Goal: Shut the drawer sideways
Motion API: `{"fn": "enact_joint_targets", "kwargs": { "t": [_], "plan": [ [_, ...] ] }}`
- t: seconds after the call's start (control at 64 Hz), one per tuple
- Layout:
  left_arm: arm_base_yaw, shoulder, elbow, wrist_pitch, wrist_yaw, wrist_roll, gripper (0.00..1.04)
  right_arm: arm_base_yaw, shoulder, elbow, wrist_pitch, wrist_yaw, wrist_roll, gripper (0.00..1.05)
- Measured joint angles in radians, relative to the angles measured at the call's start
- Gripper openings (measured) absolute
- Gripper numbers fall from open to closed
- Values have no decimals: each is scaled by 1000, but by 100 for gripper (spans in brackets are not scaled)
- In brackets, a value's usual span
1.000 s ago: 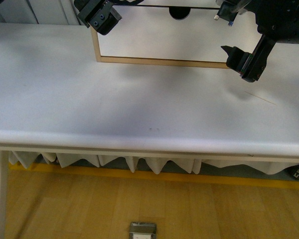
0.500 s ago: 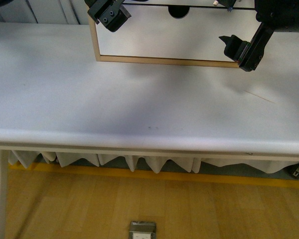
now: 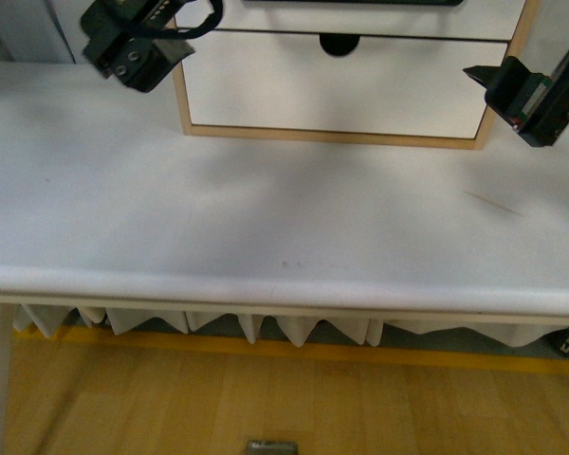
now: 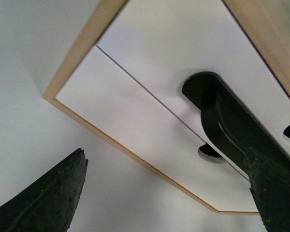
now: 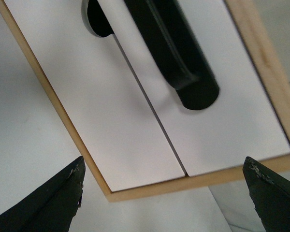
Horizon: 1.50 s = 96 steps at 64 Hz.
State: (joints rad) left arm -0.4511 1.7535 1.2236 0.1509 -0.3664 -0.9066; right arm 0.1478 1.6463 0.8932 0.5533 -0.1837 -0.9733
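We find the drawer (image 3: 379,17) sitting level with the front below it in the cabinet (image 3: 332,136) at the back of the table (image 3: 266,218), its black handle (image 4: 227,121) untouched. The left gripper (image 3: 137,47) hangs off the cabinet's left corner and the right gripper (image 3: 523,95) off its right side, both spread wide and empty. We judge the closing all but done. The next move calls only for checking that the front is flush.

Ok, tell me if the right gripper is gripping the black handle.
No: the right gripper is open, its fingers spread well clear of the black handle.
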Motion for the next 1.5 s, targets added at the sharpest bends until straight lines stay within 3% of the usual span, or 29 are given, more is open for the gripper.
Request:
{"fn": "enact_joint_targets", "kwargs": {
  "t": [0.391, 0.578, 0.703, 0.781, 0.938, 1.0, 1.109, 1.391, 1.5],
  "plan": [
    [22, -475, -443, 78, -95, 237, 99, -90, -504, -339, -105, 51, 191, 96],
    [23, -785, -686, 62, -140, 332, 99, -151, -851, -521, -270, 75, 338, 96],
    [-8, -1007, -824, -50, -203, 367, 99, -179, -1072, -603, -409, 85, 406, 96],
    [-17, -1067, -858, -76, -214, 375, 99, -189, -1201, -639, -500, 89, 436, 96],
    [-16, -1078, -863, -65, -202, 404, 98, -189, -1246, -649, -503, 100, 475, 95],
    [31, -1118, -949, 131, -59, 565, 84, -163, -1263, -694, -401, 169, 621, 84],
    [120, -1205, -1029, 201, 47, 799, 61, -152, -1315, -746, -369, 179, 869, 59],
    [270, -1350, -1123, 152, 193, 888, 5, -152, -1396, -813, -382, 180, 955, 3],
    [309, -1395, -1145, 127, 230, 893, 4, -151, -1422, -826, -393, 180, 957, 1]
  ]
}}
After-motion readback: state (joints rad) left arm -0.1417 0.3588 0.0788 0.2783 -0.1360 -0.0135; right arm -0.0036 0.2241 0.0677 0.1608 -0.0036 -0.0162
